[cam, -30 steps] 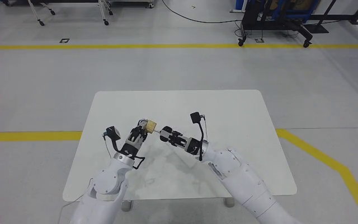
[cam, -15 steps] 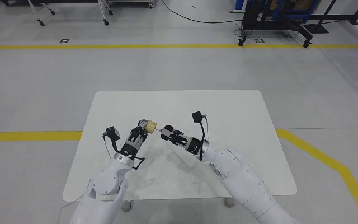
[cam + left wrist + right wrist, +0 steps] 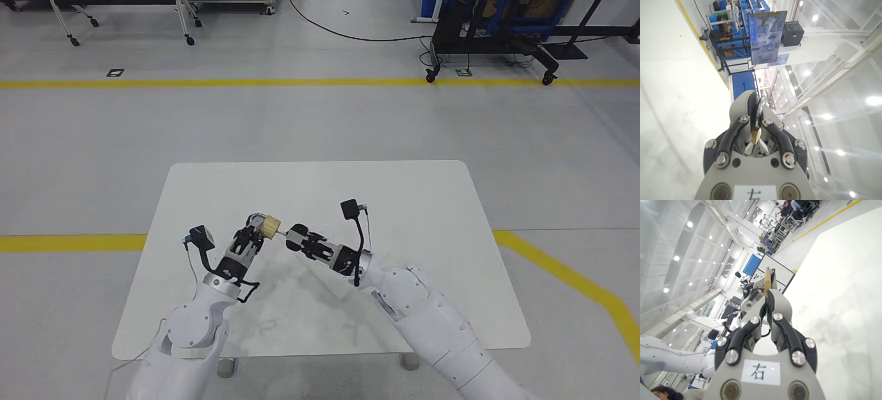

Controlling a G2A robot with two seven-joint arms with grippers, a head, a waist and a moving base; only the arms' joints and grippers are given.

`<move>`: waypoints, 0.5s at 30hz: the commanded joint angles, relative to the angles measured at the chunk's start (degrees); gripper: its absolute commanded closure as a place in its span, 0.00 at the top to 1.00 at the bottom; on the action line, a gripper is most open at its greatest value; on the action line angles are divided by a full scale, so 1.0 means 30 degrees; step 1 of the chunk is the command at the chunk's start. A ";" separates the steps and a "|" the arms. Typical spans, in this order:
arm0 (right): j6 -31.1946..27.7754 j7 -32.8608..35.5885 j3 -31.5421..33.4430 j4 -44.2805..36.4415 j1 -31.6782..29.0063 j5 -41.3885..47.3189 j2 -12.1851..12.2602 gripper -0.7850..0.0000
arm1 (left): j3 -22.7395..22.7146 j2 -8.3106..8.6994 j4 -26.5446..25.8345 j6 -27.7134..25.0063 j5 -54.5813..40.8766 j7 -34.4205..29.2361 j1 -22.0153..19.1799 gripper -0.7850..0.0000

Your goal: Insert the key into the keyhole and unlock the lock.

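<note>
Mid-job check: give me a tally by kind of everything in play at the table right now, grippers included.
lock: 1, brass, held
key: 1, a thin silver piece between lock and right gripper
grippers: 2, left gripper and right gripper
table: 1, white
Total: 5

The left gripper (image 3: 758, 106) has its two pale fingers (image 3: 740, 106) pressed together on a padlock (image 3: 755, 135). The small brass body sticks out at the fingertips, on the side facing the right gripper, and its silver shackle (image 3: 761, 108) curves out between the finger pads toward the tips. To one side lies the white table (image 3: 668, 113). Beyond the fingertips stand a large wall screen (image 3: 765, 37), a black box (image 3: 792, 34) just beside it, racks of blue bins (image 3: 728, 24), a blue panel (image 3: 743, 85) and a yellow floor line (image 3: 702, 43).
</note>
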 commanded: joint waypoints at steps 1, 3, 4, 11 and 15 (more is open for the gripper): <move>0.0032 -0.0029 -0.0025 -0.0012 0.0020 -0.0042 -0.0012 0.00 | 0.0076 -0.0015 -0.0028 -0.0076 0.0231 0.0072 0.0037 0.00; 0.0126 -0.0135 -0.0041 -0.0001 0.0061 -0.0178 -0.0023 0.00 | 0.0121 -0.0030 -0.0040 -0.0065 0.0260 0.0097 0.0061 0.00; 0.0175 -0.0299 -0.0045 -0.0008 0.0066 -0.0297 -0.0032 0.00 | 0.0124 -0.0035 -0.0049 -0.0046 0.0245 0.0081 0.0059 0.00; 0.0308 -0.1029 -0.0185 -0.0083 -0.0029 -0.0685 -0.0106 0.00 | 0.0154 -0.0122 -0.0118 0.0385 -0.0320 0.0530 0.0127 0.00; 0.0299 -0.1101 -0.0292 -0.0019 -0.0007 -0.0669 -0.0153 0.00 | 0.0282 -0.0154 -0.0101 0.0504 -0.0264 0.0449 0.0099 0.00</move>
